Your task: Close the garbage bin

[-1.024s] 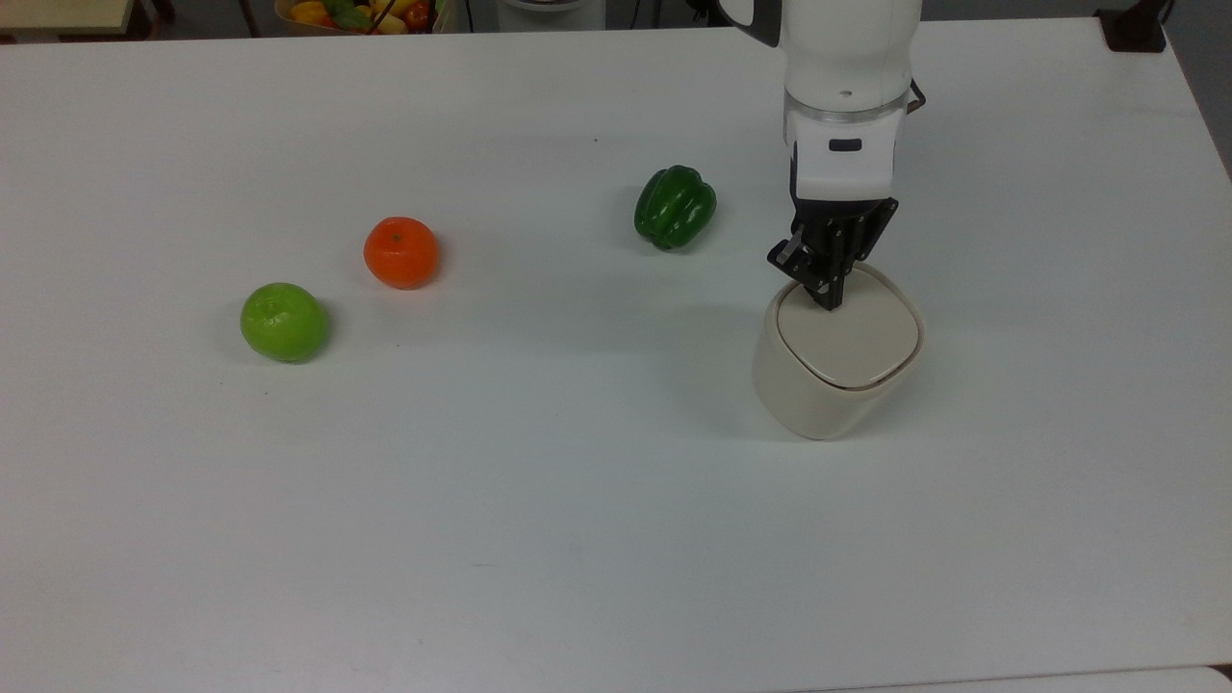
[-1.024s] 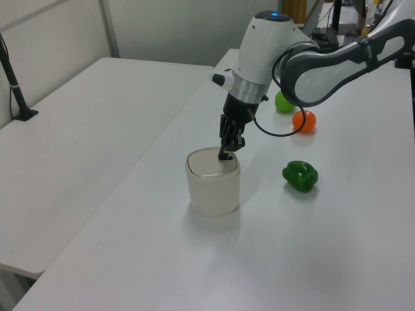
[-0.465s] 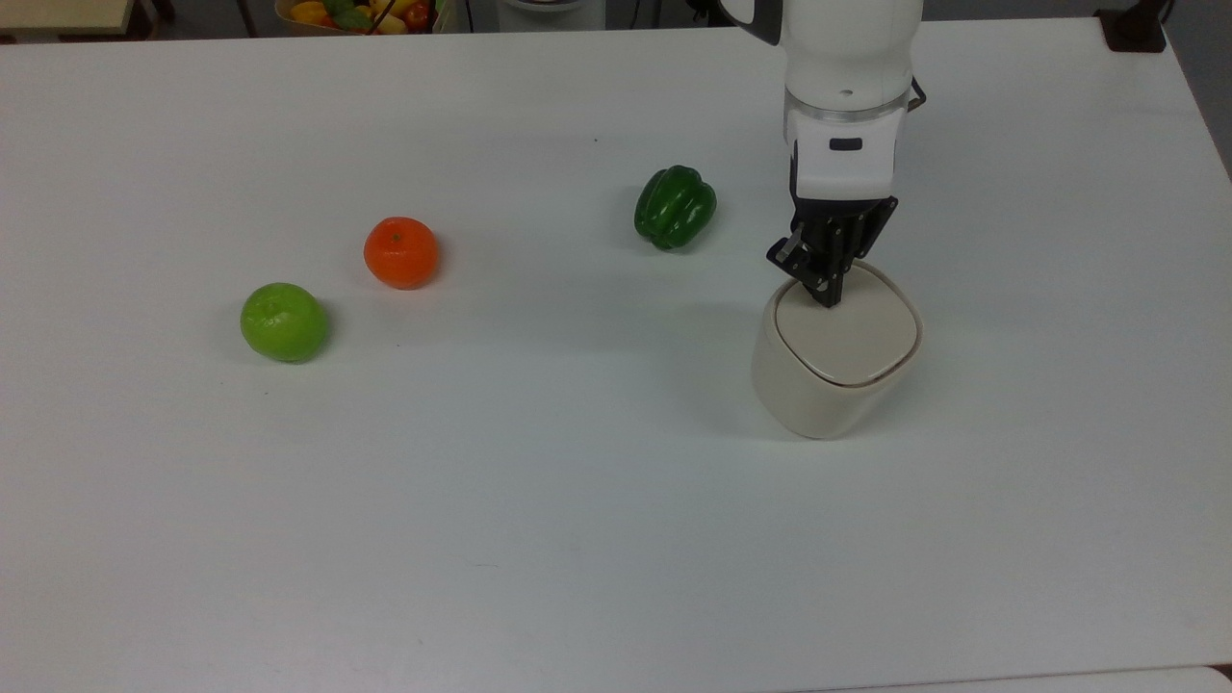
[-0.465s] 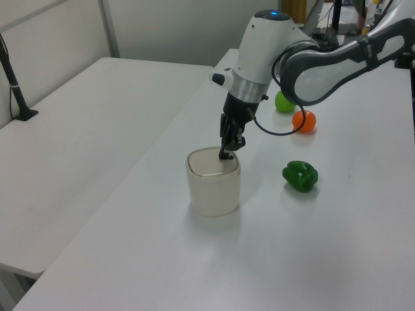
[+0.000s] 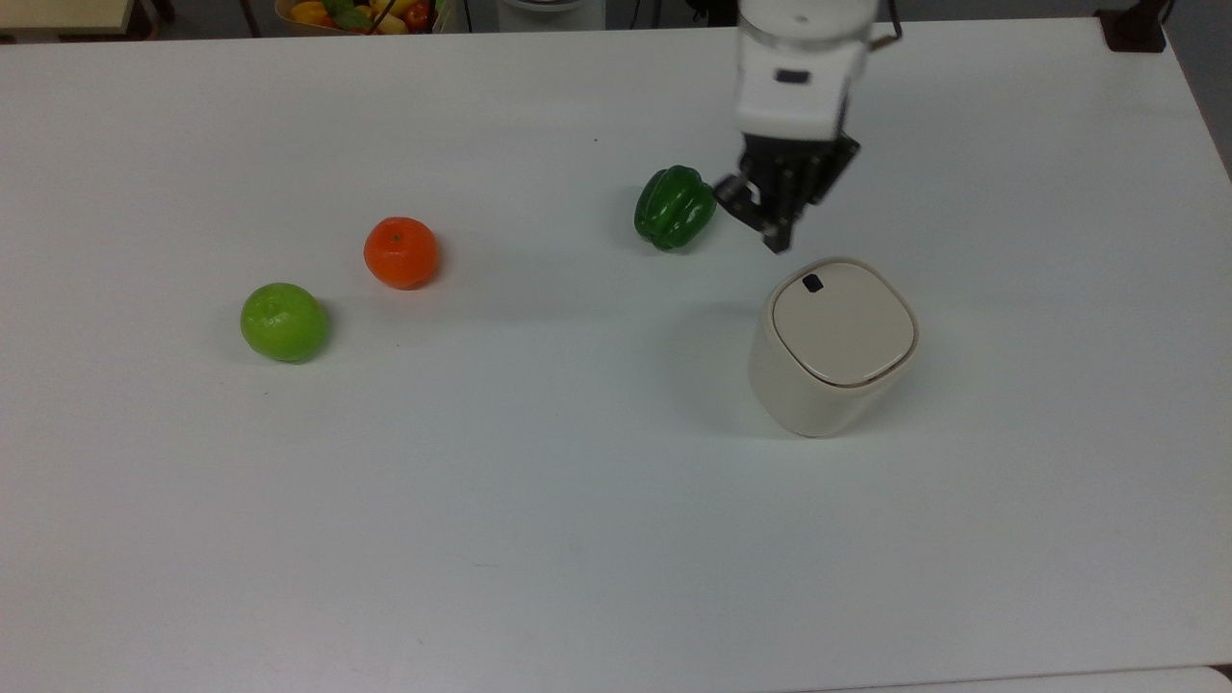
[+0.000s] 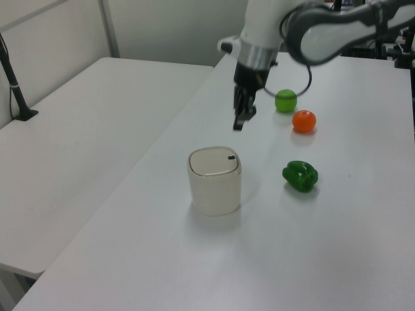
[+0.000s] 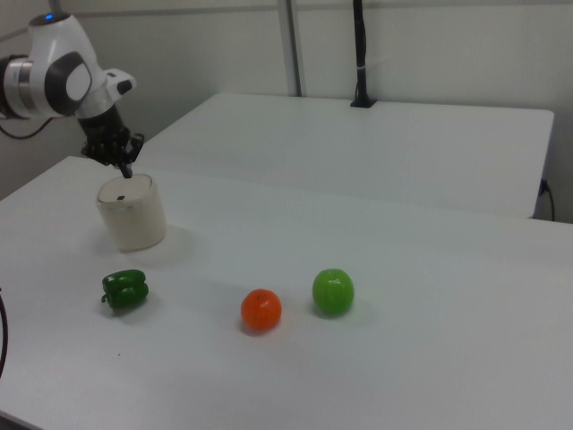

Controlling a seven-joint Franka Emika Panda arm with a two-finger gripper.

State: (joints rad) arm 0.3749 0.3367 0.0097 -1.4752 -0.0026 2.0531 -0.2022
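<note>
The black two-finger gripper (image 5: 778,241) hangs in the air with its fingers pinched together, holding nothing. Just below it sits the small cream plastic garbage bin (image 5: 830,346), flat lid down flush, black button (image 5: 812,283) on the near corner. At the top view's left of the gripper lies a dark green bell pepper (image 5: 674,206), touching nothing.

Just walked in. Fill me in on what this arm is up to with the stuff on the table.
A single robot arm is working on the cream garbage bin on the white table. The bin's lid lies flat and shut, with the small black button exposed at its rim. The gripper holds nothing and hangs in the air above and clear of the bin. A green bell pepper, an orange and a green apple sit apart on the table.
</note>
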